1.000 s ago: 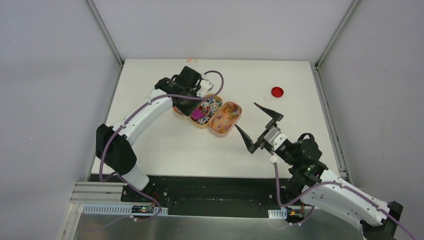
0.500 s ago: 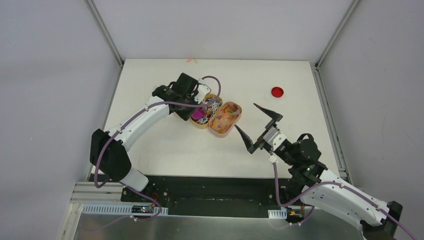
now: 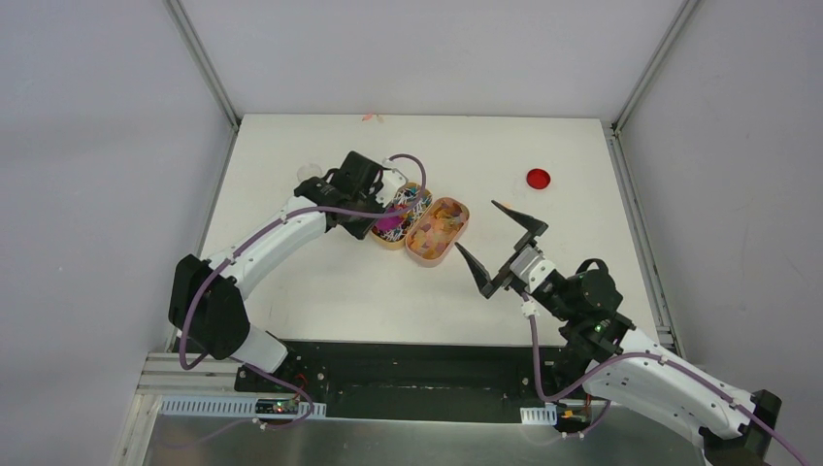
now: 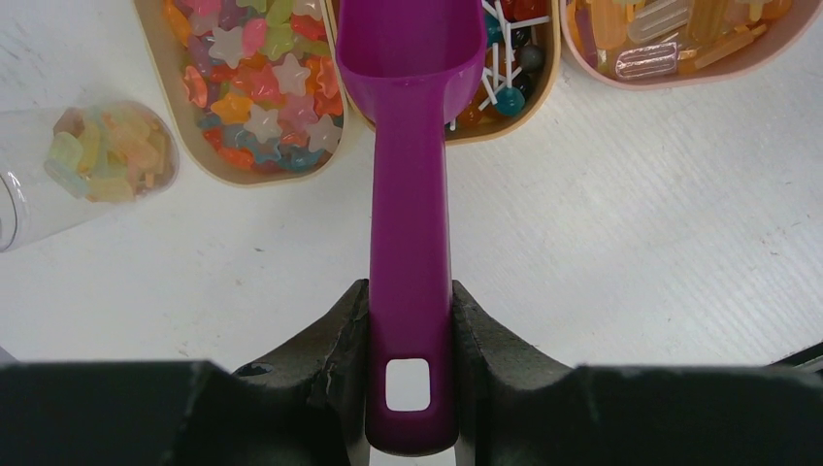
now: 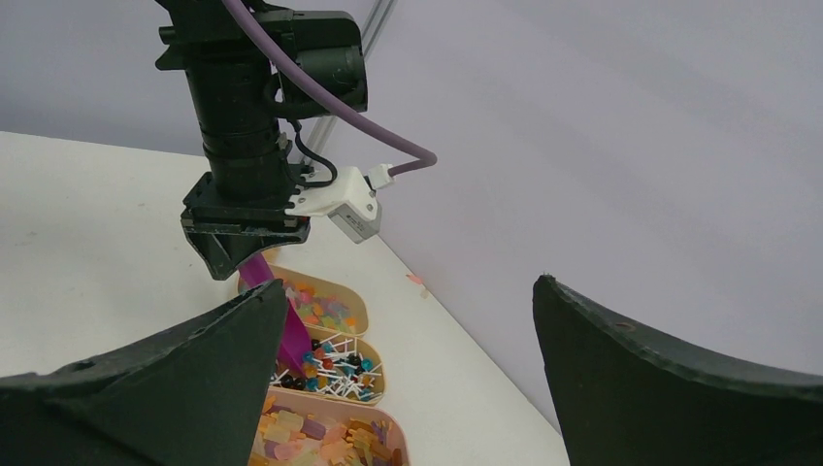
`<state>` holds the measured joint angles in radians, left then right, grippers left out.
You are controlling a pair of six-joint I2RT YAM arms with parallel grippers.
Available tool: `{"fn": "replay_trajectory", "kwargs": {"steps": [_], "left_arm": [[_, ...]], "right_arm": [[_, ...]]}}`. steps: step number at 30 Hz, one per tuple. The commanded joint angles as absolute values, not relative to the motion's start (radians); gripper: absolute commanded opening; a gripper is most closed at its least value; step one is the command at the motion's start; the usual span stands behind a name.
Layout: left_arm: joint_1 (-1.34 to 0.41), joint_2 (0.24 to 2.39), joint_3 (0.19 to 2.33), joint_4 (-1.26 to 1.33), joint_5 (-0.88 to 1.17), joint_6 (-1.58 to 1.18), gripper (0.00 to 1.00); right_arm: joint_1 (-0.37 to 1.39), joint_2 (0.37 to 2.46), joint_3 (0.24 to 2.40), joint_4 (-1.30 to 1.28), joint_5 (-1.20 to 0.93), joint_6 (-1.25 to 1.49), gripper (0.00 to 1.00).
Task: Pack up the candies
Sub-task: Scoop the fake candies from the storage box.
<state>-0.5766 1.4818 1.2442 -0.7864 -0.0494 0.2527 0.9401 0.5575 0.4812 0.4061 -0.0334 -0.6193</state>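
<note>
The left gripper [image 4: 410, 313] is narrow and clamps the handle of the scoop [image 4: 412, 146]. In the left wrist view the scoop runs from 6 to 12 o'clock, handle at 6 and bowl at 12. The bowl hangs over the middle tray [image 4: 505, 136], the one with the lollipops [image 4: 505, 68]. I see no candy in the part of the bowl that shows.

The candies lie in three trays side by side. From the bowl, the stars [image 4: 262, 87] are at 9 o'clock and the gummies [image 4: 670, 29] at 3 o'clock. A clear jar [image 4: 58, 165] with some pale candies in it lies further out at 8 o'clock, beyond the star tray and apart from it.

The coming move turns on this, I think: the bowl is already in line with the lollipops, so a dip forward toward 12 o'clock would load it. After that the load must go sideways across the star tray to the jar. Whether the jar stands or lies on its side I cannot tell.

The right gripper [image 3: 476, 224] is wide and holds nothing. In the top view it hovers at 4 o'clock from the trays, near the gummy tray but not touching. The left arm is the nearer one, and it has the tool.
</note>
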Motion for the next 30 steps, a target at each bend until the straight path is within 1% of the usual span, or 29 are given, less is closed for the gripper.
{"fn": "replay_trajectory", "kwargs": {"steps": [1, 11, 30], "left_arm": [[-0.584, 1.466, 1.240, -0.727, -0.034, 0.247, 0.00], [-0.584, 1.428, 1.193, -0.721, -0.067, 0.238, 0.00], [-0.584, 1.360, 1.051, -0.619, -0.076, 0.219, 0.00]], "right_arm": [[0.938, 0.566, 0.491, 0.449, -0.023, -0.614, 0.99], [0.939, 0.556, 0.488, 0.449, -0.026, -0.611, 0.99], [0.938, 0.554, 0.489, 0.445, -0.026, -0.608, 0.99]]}}
